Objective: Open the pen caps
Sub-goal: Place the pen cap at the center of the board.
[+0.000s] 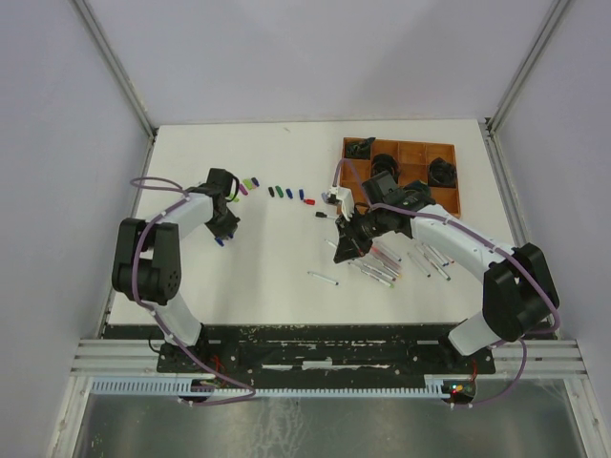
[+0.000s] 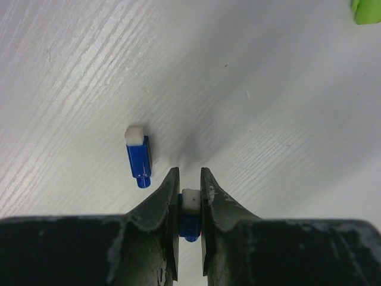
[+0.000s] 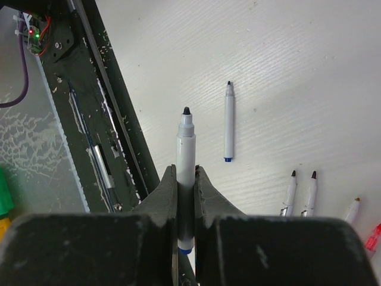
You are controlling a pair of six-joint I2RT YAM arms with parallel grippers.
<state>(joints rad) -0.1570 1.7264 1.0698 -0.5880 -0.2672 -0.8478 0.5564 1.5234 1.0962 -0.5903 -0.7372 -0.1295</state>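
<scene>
My left gripper (image 2: 190, 182) is shut on a stubby blue pen cap (image 2: 191, 201) with a white end, held just above the white table. Another blue cap (image 2: 139, 156) lies on the table a little to its left. A row of loose caps (image 1: 280, 193) in green, purple, blue and red lies between the arms. My right gripper (image 3: 186, 179) is shut on an uncapped pen (image 3: 186, 149), whose black tip points away from the wrist. In the top view this gripper (image 1: 341, 250) hangs over the table's middle, left of several uncapped pens (image 1: 420, 260).
A brown compartment tray (image 1: 449, 196) holding dark items stands at the back right. One uncapped pen (image 3: 228, 122) lies alone on the table, and further pens (image 3: 309, 192) lie to its right. A bright green cap (image 2: 365, 11) lies not far from the left gripper. The black base rail (image 3: 101, 107) runs along the near edge.
</scene>
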